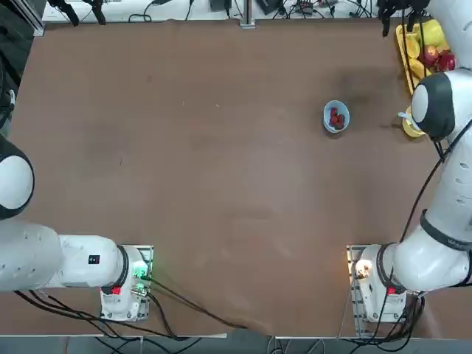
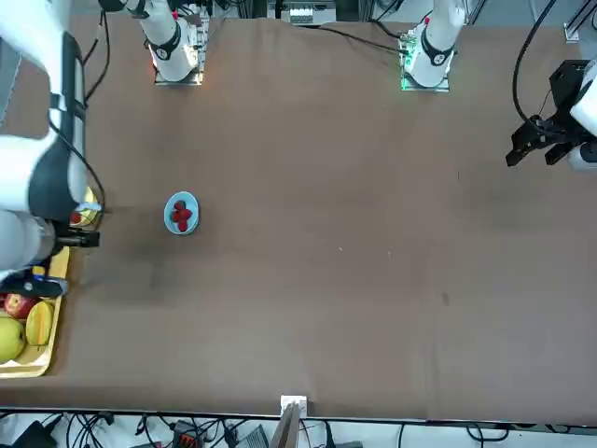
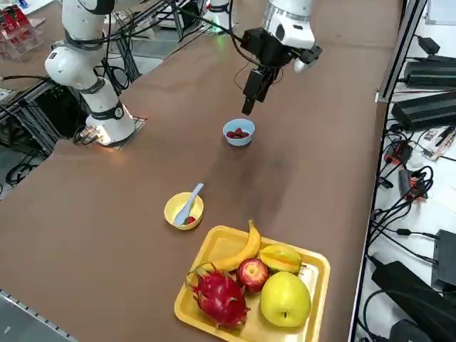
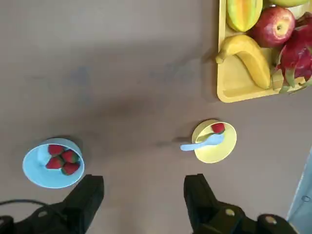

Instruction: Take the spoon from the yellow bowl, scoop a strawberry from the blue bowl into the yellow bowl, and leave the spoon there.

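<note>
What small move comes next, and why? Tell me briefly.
Likely just lift the open right gripper away: the spoon already lies in the yellow bowl beside a strawberry, four more sit in the blue bowl, and the gripper hangs above the table, holding nothing.

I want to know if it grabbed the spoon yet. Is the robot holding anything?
Nothing. The right gripper is open and empty; the spoon lies in the yellow bowl.
</note>
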`<state>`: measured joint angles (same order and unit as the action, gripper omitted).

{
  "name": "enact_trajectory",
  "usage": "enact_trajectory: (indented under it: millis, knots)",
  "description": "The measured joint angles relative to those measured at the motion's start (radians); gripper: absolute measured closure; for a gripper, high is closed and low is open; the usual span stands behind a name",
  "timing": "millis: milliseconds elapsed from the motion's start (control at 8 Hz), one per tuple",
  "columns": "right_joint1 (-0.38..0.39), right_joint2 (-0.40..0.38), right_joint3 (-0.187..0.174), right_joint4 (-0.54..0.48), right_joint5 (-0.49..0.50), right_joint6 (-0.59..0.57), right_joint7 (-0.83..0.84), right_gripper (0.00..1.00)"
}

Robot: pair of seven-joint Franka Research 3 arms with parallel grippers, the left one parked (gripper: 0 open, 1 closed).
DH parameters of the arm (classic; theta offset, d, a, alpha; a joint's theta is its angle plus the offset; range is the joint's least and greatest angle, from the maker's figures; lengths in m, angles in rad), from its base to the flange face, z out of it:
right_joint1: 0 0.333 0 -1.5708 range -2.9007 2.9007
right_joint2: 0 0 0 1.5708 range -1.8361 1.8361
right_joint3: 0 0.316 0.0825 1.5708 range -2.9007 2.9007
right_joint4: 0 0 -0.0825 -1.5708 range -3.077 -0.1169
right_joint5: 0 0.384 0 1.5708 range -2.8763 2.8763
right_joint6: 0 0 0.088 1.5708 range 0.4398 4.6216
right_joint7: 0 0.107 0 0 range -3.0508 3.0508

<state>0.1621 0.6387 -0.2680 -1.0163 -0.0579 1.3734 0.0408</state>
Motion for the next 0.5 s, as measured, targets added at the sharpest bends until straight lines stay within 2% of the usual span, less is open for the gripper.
enact_trajectory:
  millis: [500]
  knots:
    - [-0.037, -0.059, 0.0, 0.0, 0.037, 0.0, -0.013, 0.0]
